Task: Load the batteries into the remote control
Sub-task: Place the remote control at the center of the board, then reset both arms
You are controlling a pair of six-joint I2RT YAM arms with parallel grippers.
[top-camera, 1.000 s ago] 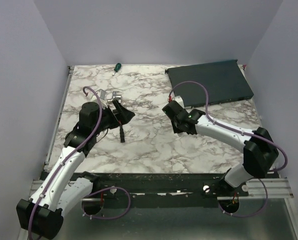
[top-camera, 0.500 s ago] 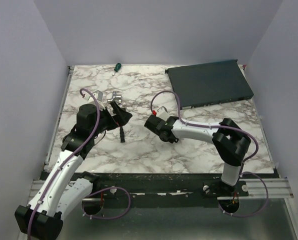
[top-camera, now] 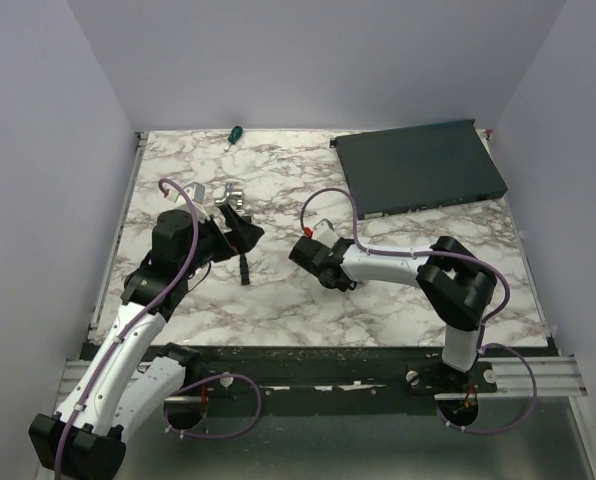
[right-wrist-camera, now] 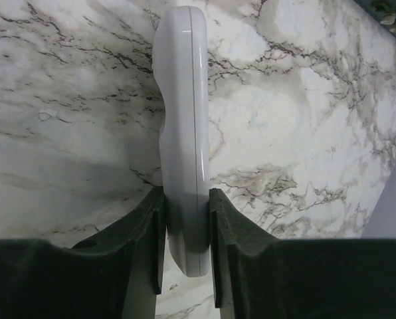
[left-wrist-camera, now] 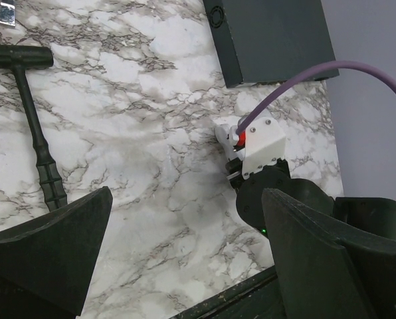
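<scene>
The remote control (right-wrist-camera: 181, 100), a slim white bar seen edge-on, is clamped between my right gripper's (right-wrist-camera: 187, 199) two dark fingers over the marble. From above, the right gripper (top-camera: 311, 246) sits near the table's middle. My left gripper (top-camera: 240, 228) hovers to its left. In the left wrist view it (left-wrist-camera: 185, 199) is wide open, with nothing held between its fingers. The batteries are out of view.
A large dark flat box (top-camera: 418, 165) lies at the back right. A green-handled screwdriver (top-camera: 234, 133) rests at the back edge. A silver bracket (top-camera: 223, 192) and a black T-handled tool (top-camera: 244, 268) lie close to the left gripper.
My right arm has lowered and turned its gripper near the table's middle, its elbow folding, with the remote in its grip. The left arm has barely shifted.
</scene>
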